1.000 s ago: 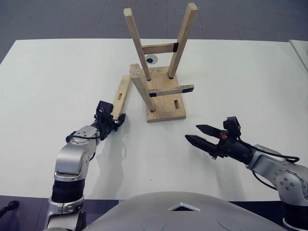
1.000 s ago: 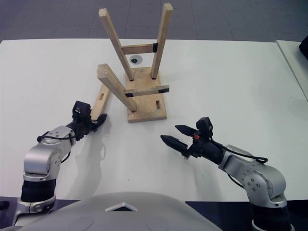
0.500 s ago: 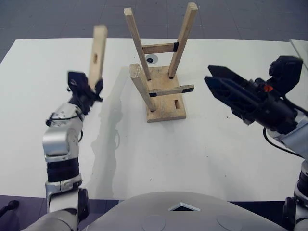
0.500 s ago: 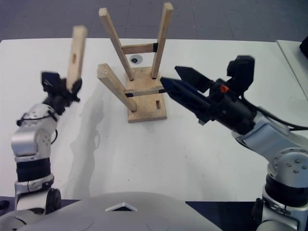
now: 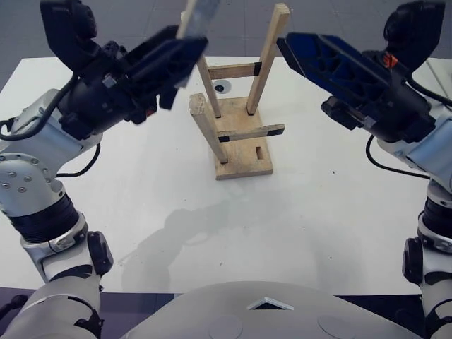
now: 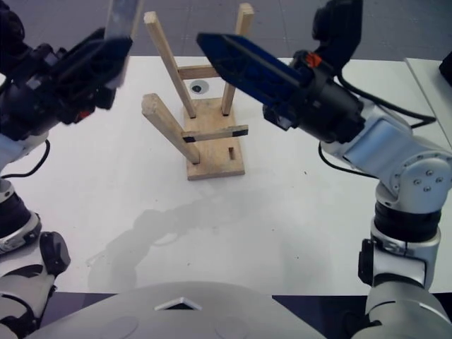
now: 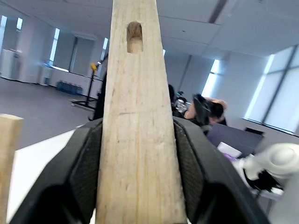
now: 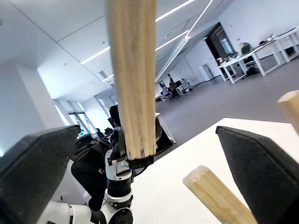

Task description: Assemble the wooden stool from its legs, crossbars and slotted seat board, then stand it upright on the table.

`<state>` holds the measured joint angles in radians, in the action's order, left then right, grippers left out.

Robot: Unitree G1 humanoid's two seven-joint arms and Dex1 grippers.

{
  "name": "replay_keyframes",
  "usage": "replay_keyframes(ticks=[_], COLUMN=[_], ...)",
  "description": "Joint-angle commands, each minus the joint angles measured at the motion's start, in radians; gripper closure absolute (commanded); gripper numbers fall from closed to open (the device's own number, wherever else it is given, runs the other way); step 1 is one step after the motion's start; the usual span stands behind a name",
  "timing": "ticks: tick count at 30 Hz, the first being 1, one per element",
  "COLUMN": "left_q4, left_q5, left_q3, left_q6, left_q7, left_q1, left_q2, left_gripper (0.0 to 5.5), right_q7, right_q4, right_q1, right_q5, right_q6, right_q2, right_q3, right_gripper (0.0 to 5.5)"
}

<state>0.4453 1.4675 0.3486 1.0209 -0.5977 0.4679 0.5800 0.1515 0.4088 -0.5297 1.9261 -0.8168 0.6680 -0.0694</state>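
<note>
While my left gripper (image 5: pixel 180 53) clamps a loose pale wooden stool leg (image 7: pixel 135 116) aloft, my right gripper (image 5: pixel 304 63) gapes wide, empty, above the upturned half-built wooden stool (image 5: pixel 236 141).

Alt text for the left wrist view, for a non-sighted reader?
A wooden leg with an oval slot near its far end is clamped between the black fingers of the left tool. The end of another wooden piece shows beside it, an office behind.
</note>
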Motion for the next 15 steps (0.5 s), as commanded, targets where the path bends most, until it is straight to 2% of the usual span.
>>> replay_keyframes(ticks=[1, 4, 15], left_q4=[0.036, 0.045, 0.041], left_q5=[0.052, 0.063, 0.087], left_q3=[-0.048, -0.071, -0.087], left_q6=[0.02, 0.018, -0.005], left_q7=[-0.004, -0.008, -0.037], left_q1=[-0.022, -0.03, -0.051], left_q2=[0.049, 0.067, 0.116], left_gripper=[3.46, 3.46, 3.46], right_q7=[0.011, 0.015, 0.123], right_q4=[-0.002, 0.002, 0.014], right_q1=[-0.082, -0.118, -0.149], right_q5=[0.019, 0.017, -0.076], right_q6=[-0.048, -0.059, -0.115], right_q2=[-0.021, -0.036, -0.02], right_q3=[0.065, 0.089, 0.079], right_gripper=[0.1, 0.36, 2.18])
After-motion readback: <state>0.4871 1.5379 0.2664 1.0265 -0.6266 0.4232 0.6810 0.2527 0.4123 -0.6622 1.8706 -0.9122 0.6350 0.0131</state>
